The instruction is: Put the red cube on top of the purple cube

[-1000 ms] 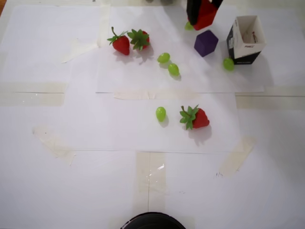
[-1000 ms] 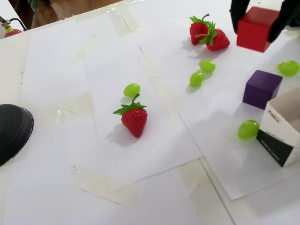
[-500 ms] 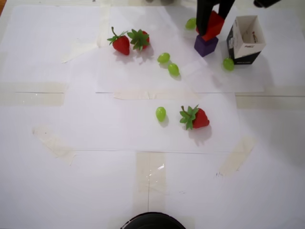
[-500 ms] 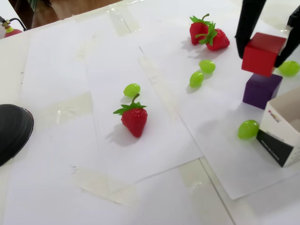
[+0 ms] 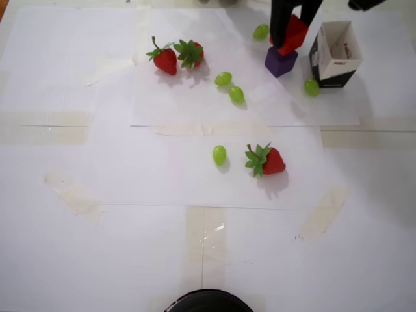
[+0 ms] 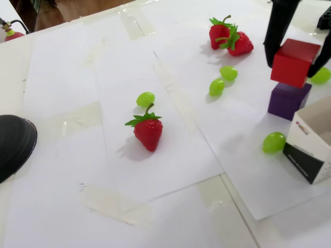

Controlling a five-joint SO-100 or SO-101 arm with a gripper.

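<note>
A white paper-covered bench (image 6: 77, 77) is seen from overhead and from a low fixed angle. Near its far right corner, the red cube (image 6: 294, 62) is held between two dark fingers (image 6: 278, 31), which are closed narrowly against its opposite side faces. The cube sits directly above the purple cube (image 6: 287, 99), slightly twisted against it; whether the two faces already touch cannot be told. Both cubes appear rigid, light and smooth-sided, so a firm squeeze across flat opposite faces seems best, with some risk of slipping. No long axis is present in either cube; the red one is tilted a little, one corner turned toward the paper box (image 6: 313, 147) just beside the stack. Strawberries (image 6: 148, 132) and green grapes (image 6: 273, 142) lie scattered around.
</note>
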